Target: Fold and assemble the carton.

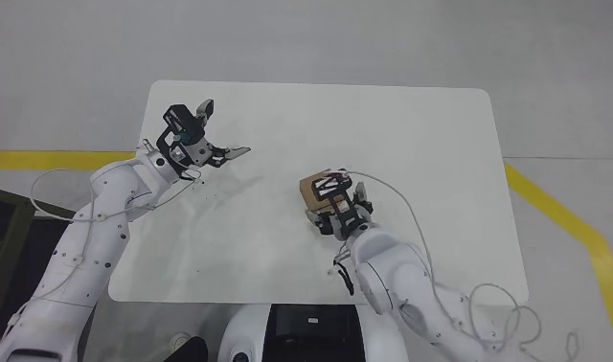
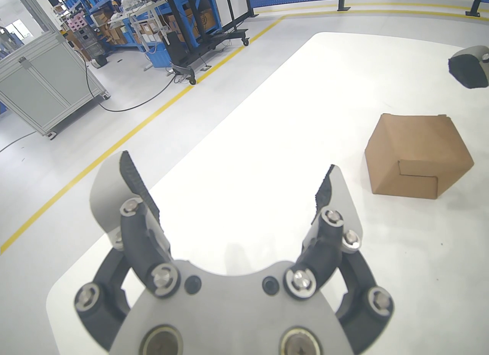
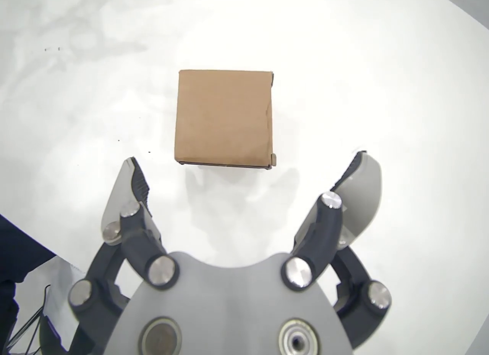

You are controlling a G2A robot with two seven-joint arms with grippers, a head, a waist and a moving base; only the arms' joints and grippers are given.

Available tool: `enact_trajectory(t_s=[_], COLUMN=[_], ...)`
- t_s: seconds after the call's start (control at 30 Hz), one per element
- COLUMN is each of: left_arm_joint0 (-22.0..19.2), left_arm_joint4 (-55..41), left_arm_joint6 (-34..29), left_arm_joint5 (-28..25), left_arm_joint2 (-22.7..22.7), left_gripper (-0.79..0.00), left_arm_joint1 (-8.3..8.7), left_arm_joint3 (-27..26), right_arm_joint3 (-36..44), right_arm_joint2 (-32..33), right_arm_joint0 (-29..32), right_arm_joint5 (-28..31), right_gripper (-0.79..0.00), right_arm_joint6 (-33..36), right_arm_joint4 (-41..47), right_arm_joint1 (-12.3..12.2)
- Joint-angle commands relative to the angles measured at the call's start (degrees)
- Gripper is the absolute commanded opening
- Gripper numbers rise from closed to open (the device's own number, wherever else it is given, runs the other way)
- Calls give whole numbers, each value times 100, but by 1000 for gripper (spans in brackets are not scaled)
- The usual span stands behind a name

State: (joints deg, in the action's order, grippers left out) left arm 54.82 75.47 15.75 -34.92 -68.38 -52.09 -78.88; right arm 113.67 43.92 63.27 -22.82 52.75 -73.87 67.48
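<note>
Carton (image 1: 316, 188): where is it sitting? (Supervisor)

I am seeing it resting on the white table (image 1: 402, 123), a little right of the middle and toward the robot's side. It is standing flat on its base as a closed brown box. (Operator)

Is any flap showing? (Supervisor)

In the left wrist view the carton (image 2: 416, 156) is showing one side face with a stepped flap edge lying flush, and the top face is looking shut. In the right wrist view the carton (image 3: 224, 118) is presenting a plain square top, with small tab corners peeking out along one edge. (Operator)

What is the right tool doing? (Supervisor)

The right tool (image 3: 247, 158) is hovering above the table (image 3: 344, 66) with its fingers spread wide, gripping nothing. The carton is lying just ahead of the fingertips, apart from both. In the top view the right tool (image 1: 337, 209) is overlapping the carton's near edge. (Operator)

And the left tool? (Supervisor)

The left tool (image 1: 223, 129) is hanging over the far left part of the table, well apart from the carton. In its own view the left tool (image 2: 228, 165) is also gaping wide with nothing between the pads, and bare table (image 2: 267, 123) is lying between it and the box. (Operator)
</note>
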Motion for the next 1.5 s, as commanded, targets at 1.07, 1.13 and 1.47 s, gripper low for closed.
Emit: enact_trajectory(t_s=[1.07,1.13,1.47], left_arm_joint0=[0,0,0], left_arm_joint4=[0,0,0], left_arm_joint6=[0,0,0], left_arm_joint5=[0,0,0], left_arm_joint2=[0,0,0], left_gripper=[0,0,0], left_arm_joint1=[0,0,0], left_arm_joint3=[0,0,0], right_arm_joint3=[-897,-882,-918], right_arm_joint2=[298,307,356], right_arm_joint0=[156,156,185], right_arm_joint5=[587,576,458], right_gripper=[-80,0,0], right_arm_joint6=[-701,-682,-746], right_arm_joint4=[463,447,410], right_arm_joint1=[339,358,458])
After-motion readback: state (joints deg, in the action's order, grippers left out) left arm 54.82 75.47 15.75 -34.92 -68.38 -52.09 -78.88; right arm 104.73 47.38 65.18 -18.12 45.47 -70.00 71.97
